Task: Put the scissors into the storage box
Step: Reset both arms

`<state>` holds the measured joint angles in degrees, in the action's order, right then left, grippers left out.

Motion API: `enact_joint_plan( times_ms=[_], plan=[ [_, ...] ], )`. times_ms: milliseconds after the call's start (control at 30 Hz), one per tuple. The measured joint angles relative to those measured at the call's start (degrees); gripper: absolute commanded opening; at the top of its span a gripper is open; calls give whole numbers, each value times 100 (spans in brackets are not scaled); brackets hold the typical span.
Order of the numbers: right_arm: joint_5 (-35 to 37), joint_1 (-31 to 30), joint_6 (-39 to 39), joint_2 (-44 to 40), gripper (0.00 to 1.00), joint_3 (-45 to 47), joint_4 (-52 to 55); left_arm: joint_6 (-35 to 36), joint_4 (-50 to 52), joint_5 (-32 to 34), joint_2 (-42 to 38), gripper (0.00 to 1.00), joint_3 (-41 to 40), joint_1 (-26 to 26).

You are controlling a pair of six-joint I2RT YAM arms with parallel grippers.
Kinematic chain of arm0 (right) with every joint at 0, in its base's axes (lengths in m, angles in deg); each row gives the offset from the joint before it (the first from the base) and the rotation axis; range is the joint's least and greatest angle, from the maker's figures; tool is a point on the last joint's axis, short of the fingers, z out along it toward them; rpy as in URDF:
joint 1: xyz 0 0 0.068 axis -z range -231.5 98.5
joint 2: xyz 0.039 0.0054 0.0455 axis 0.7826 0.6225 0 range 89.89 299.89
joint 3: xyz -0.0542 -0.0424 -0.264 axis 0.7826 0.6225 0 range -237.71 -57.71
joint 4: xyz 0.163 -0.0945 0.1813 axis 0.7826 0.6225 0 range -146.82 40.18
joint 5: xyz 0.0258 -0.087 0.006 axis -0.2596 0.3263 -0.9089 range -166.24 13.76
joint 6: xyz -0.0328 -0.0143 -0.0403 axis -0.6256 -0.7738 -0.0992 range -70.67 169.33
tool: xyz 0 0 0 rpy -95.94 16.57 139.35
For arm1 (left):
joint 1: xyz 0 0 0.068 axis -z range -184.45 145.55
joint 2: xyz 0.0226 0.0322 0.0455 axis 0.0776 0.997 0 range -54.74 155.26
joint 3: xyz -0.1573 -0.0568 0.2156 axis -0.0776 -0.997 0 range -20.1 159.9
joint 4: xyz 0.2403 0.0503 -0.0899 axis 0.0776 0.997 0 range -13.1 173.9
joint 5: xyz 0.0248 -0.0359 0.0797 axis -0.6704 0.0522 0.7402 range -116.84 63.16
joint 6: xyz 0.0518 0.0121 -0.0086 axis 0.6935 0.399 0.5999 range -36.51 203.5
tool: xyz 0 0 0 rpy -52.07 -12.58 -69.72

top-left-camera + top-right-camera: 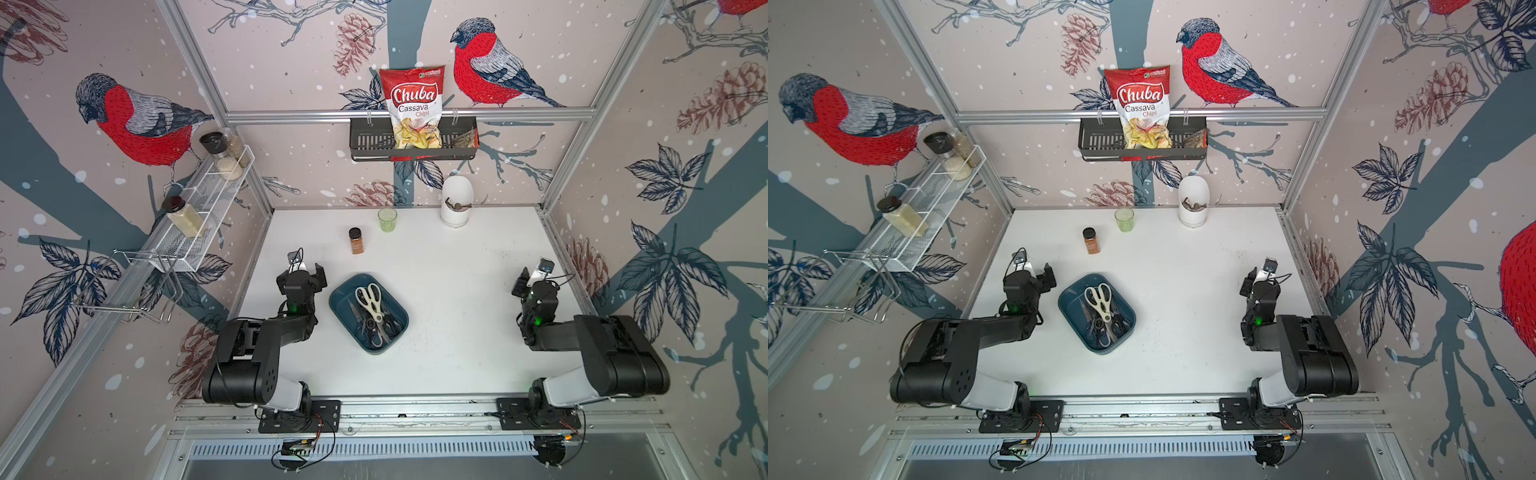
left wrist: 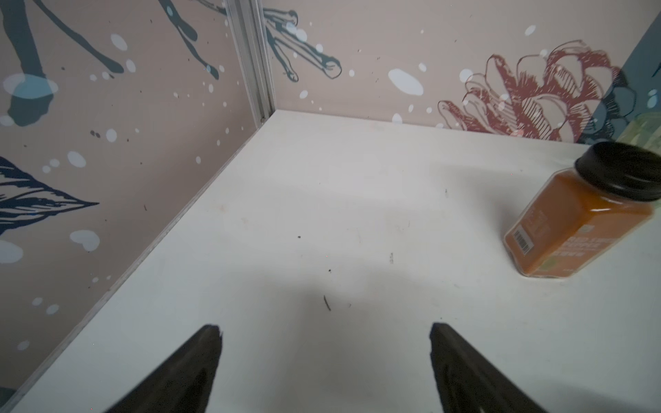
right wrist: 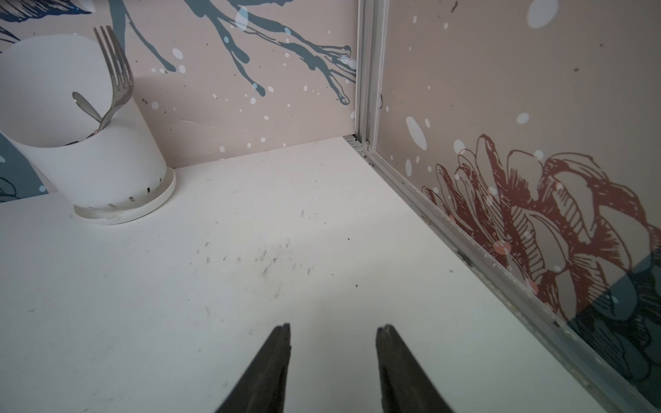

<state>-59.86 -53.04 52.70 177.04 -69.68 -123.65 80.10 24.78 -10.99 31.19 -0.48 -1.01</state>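
Toward the table (image 1: pixel 436 291) middle: scissors (image 1: pixel 376 318) are lying piled inside the box (image 1: pixel 341 300).
Near opposite side edges, the left gripper (image 2: pixel 325 327) and the right gripper (image 3: pixel 332 327) are hovering, fingers spread apart, grasping nothing.

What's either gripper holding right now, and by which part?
Nothing is held. The left gripper and the right gripper both have their jaws apart with nothing between them. The scissors lie in the storage box.
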Motion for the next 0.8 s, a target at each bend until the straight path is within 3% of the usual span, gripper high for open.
enact_joint_plan(
  times_ms=[100, 200, 333, 800],
  plan=[
    [-439, 20, -11, -26, 100, -79, -52, 81, -426, 116, -20, 98, -286, 120],
    [-538, 55, 0, -28, 99, -63, -188, 83, -1283, 229, 229, 98, -610, 105],
    [-647, 44, 2, -61, 99, -76, -199, 83, -1663, 245, 229, 98, -625, 107],
    [-730, 44, 2, -33, 100, -103, -168, 81, -1652, 258, 170, 98, -599, 105]
  ],
)
